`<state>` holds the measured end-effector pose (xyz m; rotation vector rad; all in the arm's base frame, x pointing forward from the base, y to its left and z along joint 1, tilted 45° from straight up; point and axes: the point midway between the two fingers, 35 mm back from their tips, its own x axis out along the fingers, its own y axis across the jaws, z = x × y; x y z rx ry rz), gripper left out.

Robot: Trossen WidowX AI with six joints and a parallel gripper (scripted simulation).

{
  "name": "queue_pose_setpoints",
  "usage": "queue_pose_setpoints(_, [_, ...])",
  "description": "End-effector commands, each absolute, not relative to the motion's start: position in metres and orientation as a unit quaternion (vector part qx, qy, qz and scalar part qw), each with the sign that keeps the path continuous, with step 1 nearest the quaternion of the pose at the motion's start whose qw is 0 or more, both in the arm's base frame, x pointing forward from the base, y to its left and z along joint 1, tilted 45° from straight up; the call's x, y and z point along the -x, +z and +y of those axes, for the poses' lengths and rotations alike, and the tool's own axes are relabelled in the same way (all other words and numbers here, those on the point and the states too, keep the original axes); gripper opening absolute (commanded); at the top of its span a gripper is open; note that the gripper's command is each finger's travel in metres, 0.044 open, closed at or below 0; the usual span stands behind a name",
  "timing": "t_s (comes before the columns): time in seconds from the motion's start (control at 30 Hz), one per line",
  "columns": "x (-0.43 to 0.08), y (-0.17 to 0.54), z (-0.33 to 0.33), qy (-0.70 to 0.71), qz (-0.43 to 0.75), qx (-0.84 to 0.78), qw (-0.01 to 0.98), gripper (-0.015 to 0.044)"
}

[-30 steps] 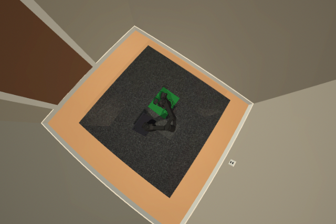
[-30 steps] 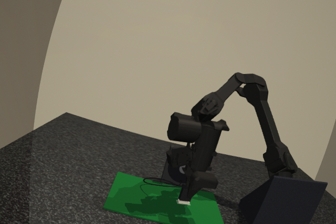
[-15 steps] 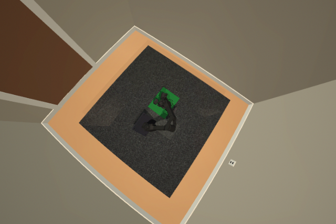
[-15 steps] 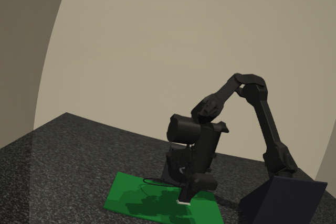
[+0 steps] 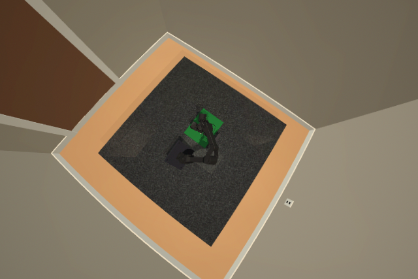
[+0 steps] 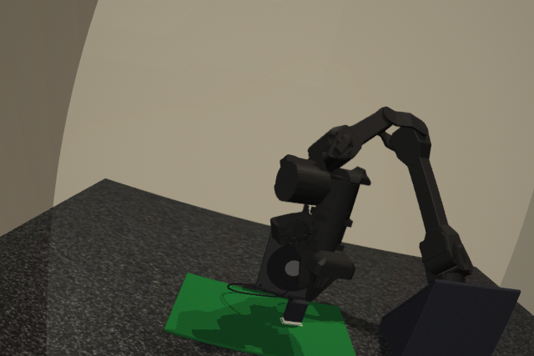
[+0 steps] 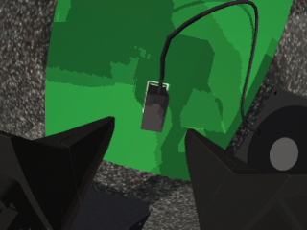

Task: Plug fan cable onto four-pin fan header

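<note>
1. Black fan plug (image 6: 295,311) (image 7: 155,110) stands upright in the pale header (image 6: 291,323) (image 7: 150,84) on the green board (image 5: 213,122) (image 6: 198,300) (image 7: 72,110), long axis rising from it.
2. Released, the gripper (image 7: 150,128) has its fingers apart, either side of the plug.
</note>
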<state>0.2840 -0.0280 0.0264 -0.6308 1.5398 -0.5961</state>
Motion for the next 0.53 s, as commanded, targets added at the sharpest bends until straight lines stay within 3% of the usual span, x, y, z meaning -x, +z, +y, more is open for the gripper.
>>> queue_pose_setpoints(0.0, [-0.284,0.037,-0.020,-0.264,0.675,0.271,0.633,0.0260])
queue_pose_setpoints(0.13, [-0.275,0.032,-0.013,-0.262,0.676,0.270,0.634,0.0260])
queue_pose_setpoints(0.37, [-0.181,0.000,0.026,-0.261,0.678,0.270,0.632,0.0260])
queue_pose_setpoints(0.5, [-0.178,0.000,0.026,-0.262,0.678,0.270,0.632,0.0260])
